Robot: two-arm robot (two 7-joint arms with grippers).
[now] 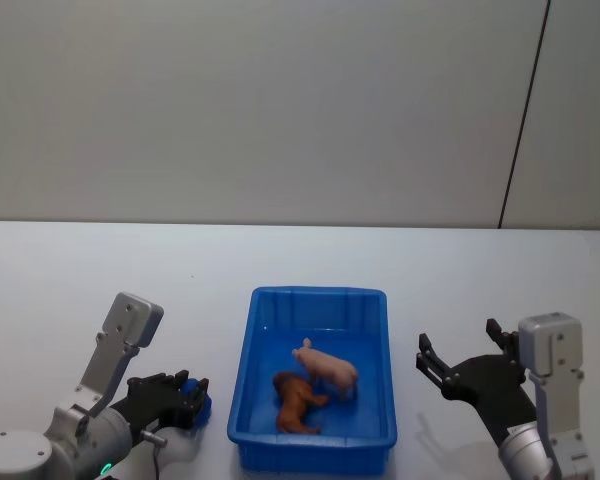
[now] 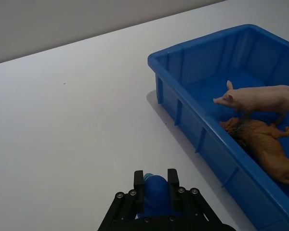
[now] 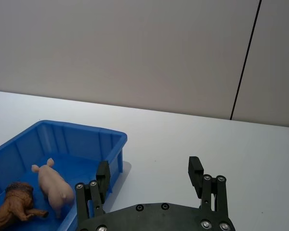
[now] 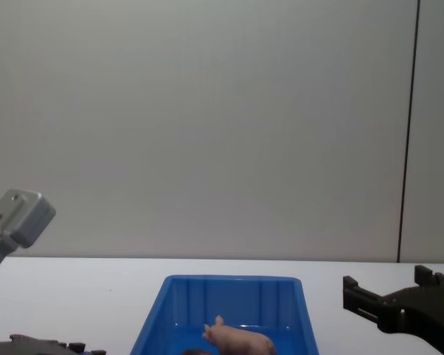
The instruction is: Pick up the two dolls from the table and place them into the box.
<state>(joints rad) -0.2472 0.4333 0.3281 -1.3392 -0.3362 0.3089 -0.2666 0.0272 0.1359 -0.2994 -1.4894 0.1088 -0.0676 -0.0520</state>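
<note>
One blue box (image 1: 315, 300). Two dolls inside: one pink pig (image 1: 327, 367), one brown dog-like figure (image 1: 296, 401). One white bench (image 1: 80, 280). Two grippers: left gripper (image 1: 192, 400), right gripper (image 1: 427, 362).

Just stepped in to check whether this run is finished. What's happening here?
Both dolls already lie inside the bright blue rectangular plastic box on the flat white table: the pale pink pig figure stands upright, the reddish-brown shaggy dog-like figure lies beside it. The left end effector, beside the box's left wall, is shut on a small blue object. The right end effector is beside the box's right wall, open and empty.
</note>
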